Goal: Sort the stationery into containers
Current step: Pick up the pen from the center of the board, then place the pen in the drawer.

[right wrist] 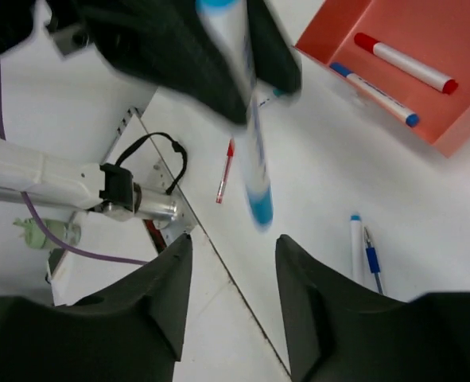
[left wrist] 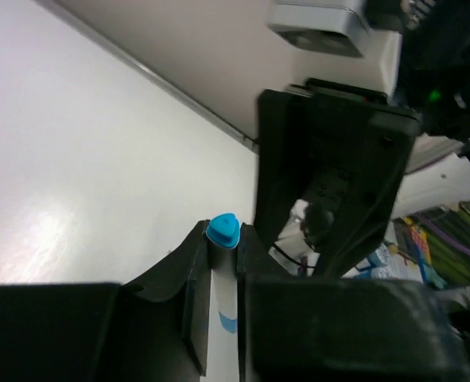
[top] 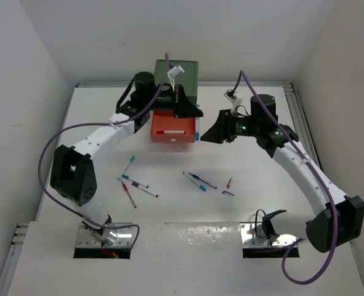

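My left gripper [top: 190,110] is shut on a white marker with a blue cap [left wrist: 223,231], held above the right edge of the open orange-red drawer [top: 169,132]. In the right wrist view the marker [right wrist: 250,151] hangs blurred from that gripper. The drawer [right wrist: 449,127] holds a red-capped marker [right wrist: 405,64] and a blue-capped marker [right wrist: 374,94]. My right gripper [top: 206,136] is open and empty just right of the drawer, facing the left gripper; its jaws [right wrist: 233,243] stand wide apart. Several pens [top: 200,180] lie on the table.
The dark green cabinet [top: 180,75] stands at the back centre over the drawer. More pens lie at the left [top: 134,182]; a red pen [top: 230,182] lies at the right. A red pen [right wrist: 225,171], a white marker [right wrist: 356,247] and a blue pen [right wrist: 371,261] show below.
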Action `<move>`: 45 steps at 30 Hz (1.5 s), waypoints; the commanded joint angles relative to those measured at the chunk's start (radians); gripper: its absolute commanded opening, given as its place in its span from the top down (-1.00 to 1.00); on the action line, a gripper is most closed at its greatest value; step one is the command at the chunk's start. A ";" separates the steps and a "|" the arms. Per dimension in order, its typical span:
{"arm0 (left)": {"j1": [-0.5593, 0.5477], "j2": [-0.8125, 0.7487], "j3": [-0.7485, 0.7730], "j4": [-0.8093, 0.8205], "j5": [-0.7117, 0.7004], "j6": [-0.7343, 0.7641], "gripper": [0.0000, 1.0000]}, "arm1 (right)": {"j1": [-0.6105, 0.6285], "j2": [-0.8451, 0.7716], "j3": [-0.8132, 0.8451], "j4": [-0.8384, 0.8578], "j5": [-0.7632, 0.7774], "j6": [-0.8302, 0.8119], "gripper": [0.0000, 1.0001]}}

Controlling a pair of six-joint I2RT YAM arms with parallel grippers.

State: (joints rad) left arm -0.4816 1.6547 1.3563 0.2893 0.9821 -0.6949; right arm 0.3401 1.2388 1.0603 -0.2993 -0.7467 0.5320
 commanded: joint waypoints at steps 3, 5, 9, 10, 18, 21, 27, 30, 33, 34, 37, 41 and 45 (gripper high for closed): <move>0.107 0.097 0.372 -0.783 -0.139 0.580 1.00 | -0.085 -0.039 0.040 -0.101 -0.010 -0.088 0.03; 0.107 0.151 0.586 -0.974 -0.245 0.846 1.00 | -0.108 -0.041 0.014 -0.138 -0.002 -0.122 0.03; 0.092 0.261 0.757 -1.228 -0.492 1.099 0.98 | -0.150 -0.041 -0.032 -0.195 0.015 -0.202 0.03; 0.089 0.269 0.761 -1.237 -0.528 1.161 0.96 | -0.154 -0.039 -0.042 -0.196 0.017 -0.208 0.03; 0.031 0.370 0.805 -1.326 -0.732 1.411 0.83 | -0.161 0.013 -0.054 -0.211 0.026 -0.205 0.05; 0.009 0.399 0.801 -1.343 -0.741 1.448 0.75 | -0.158 0.024 -0.046 -0.212 0.033 -0.204 0.05; -0.011 0.435 0.790 -1.326 -0.714 1.462 0.47 | -0.145 0.014 -0.065 -0.216 0.075 -0.217 0.07; -0.017 0.439 0.790 -1.306 -0.709 1.459 0.24 | -0.124 0.007 -0.077 -0.248 0.127 -0.268 0.13; -0.017 0.439 0.796 -1.286 -0.700 1.434 -0.16 | -0.112 -0.004 -0.108 -0.285 0.161 -0.352 0.20; -0.017 0.441 0.803 -1.285 -0.697 1.430 -0.23 | -0.107 -0.015 -0.117 -0.288 0.173 -0.372 0.20; -0.017 0.447 0.846 -1.291 -0.692 1.417 -0.31 | -0.107 -0.041 -0.160 -0.297 0.208 -0.443 0.22; 0.033 0.404 0.931 -1.247 -0.620 1.297 -0.32 | -0.072 -0.073 -0.190 -0.304 0.271 -0.475 0.29; 0.130 0.260 0.864 -1.054 -0.511 1.050 -0.31 | 0.019 -0.068 -0.203 -0.285 0.320 -0.484 0.40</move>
State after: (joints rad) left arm -0.4438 2.0739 2.2276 -0.9405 0.3557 0.5812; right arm 0.3000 1.1896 0.8631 -0.6125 -0.4820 0.0959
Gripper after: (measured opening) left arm 0.656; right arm 0.307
